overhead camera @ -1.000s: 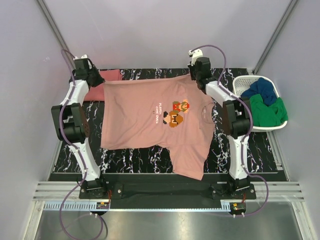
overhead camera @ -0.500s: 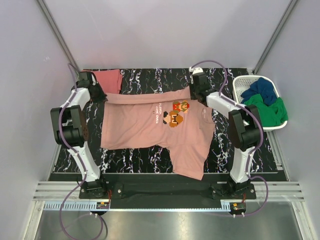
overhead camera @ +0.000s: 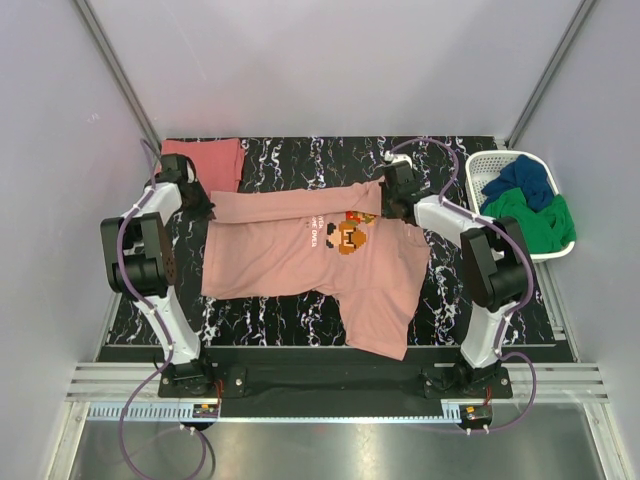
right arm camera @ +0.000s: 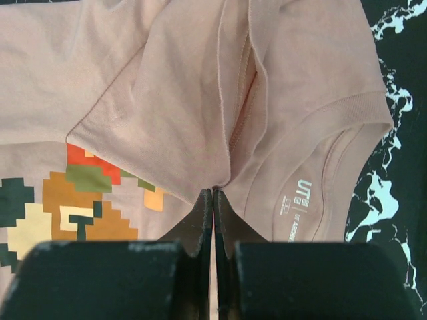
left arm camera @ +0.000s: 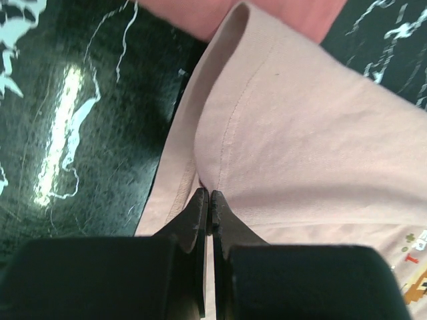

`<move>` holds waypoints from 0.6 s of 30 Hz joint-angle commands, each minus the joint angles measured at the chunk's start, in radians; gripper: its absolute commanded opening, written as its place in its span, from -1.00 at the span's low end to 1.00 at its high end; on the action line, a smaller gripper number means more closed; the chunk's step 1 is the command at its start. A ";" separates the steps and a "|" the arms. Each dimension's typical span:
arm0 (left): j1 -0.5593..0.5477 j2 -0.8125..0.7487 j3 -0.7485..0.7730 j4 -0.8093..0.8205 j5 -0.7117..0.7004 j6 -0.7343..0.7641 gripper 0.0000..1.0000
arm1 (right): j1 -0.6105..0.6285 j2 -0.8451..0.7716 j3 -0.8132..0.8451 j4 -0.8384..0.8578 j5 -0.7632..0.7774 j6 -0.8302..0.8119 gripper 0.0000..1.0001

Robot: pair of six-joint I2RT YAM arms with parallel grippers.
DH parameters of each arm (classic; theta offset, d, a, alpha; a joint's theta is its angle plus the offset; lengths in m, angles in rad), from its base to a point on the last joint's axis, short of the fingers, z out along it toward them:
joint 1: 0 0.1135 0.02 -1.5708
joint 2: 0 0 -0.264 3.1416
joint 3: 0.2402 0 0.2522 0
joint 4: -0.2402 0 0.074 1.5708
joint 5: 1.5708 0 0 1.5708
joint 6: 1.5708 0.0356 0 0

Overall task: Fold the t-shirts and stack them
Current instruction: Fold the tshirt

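A pale salmon-pink t-shirt (overhead camera: 290, 250) with a pixel-game print lies spread on the black marble table (overhead camera: 260, 320). Its far edge is folded toward the near side. My left gripper (overhead camera: 200, 200) is shut on the shirt's far left corner, and the cloth (left arm camera: 300, 133) pinched between the jaws shows in the left wrist view. My right gripper (overhead camera: 395, 205) is shut on the far right edge by the collar, and the shirt (right arm camera: 173, 113) fills the right wrist view. A darker coral-red shirt (overhead camera: 205, 160) lies folded at the far left corner; it also shows in the left wrist view (left arm camera: 267, 13).
A white basket (overhead camera: 500, 165) at the right holds a blue cloth (overhead camera: 520, 180) and a green cloth (overhead camera: 535, 220). The pink shirt's near sleeve (overhead camera: 385, 325) lies close to the table's front edge. Grey walls enclose the table.
Both grippers have pulled the shirt's far edge toward the near side, folding it over and partly covering the print. The coral-red shirt is more exposed.
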 commanded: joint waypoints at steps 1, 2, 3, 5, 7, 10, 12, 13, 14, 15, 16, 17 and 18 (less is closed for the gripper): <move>0.010 -0.064 -0.014 -0.002 -0.043 -0.013 -1.00 | 0.007 -0.083 -0.014 0.003 0.002 0.053 -1.00; 0.010 -0.071 -0.031 0.003 -0.046 -0.016 -1.00 | 0.007 -0.089 -0.016 0.001 0.002 0.057 -1.00; 0.010 -0.083 -0.036 0.007 -0.046 -0.019 -1.00 | 0.008 -0.096 -0.014 -0.005 -0.006 0.060 -1.00; 0.010 -0.090 -0.045 0.008 -0.045 -0.026 -1.00 | 0.007 -0.100 -0.013 -0.010 -0.020 0.072 -1.00; 0.008 -0.084 -0.054 0.003 -0.045 -0.033 -1.00 | 0.008 -0.101 -0.019 -0.014 -0.034 0.088 -1.00; 0.005 -0.058 -0.045 -0.026 -0.051 -0.034 -1.00 | 0.010 -0.096 -0.048 0.006 -0.056 0.103 -1.00; -0.001 -0.045 -0.021 -0.052 -0.068 -0.036 -0.74 | 0.010 -0.086 -0.068 0.022 -0.093 0.111 -0.82; -0.004 -0.042 -0.014 -0.060 -0.074 -0.033 -0.70 | 0.010 -0.083 -0.071 0.021 -0.107 0.112 -0.74; -0.002 -0.042 -0.011 -0.068 -0.077 -0.033 -0.66 | 0.010 -0.080 -0.071 0.023 -0.124 0.115 -0.66; -0.002 -0.044 -0.005 -0.074 -0.083 -0.033 -0.52 | 0.010 -0.086 -0.069 0.016 -0.127 0.115 -0.51; -0.002 -0.045 0.013 -0.078 -0.094 -0.036 -0.43 | 0.008 -0.089 -0.065 0.009 -0.124 0.120 -0.46; -0.002 -0.047 0.022 -0.097 -0.118 -0.037 -0.40 | 0.008 -0.092 -0.060 0.003 -0.109 0.123 -0.41; -0.004 -0.048 0.035 -0.107 -0.127 -0.040 -0.38 | 0.007 -0.096 -0.037 -0.026 -0.100 0.128 -0.37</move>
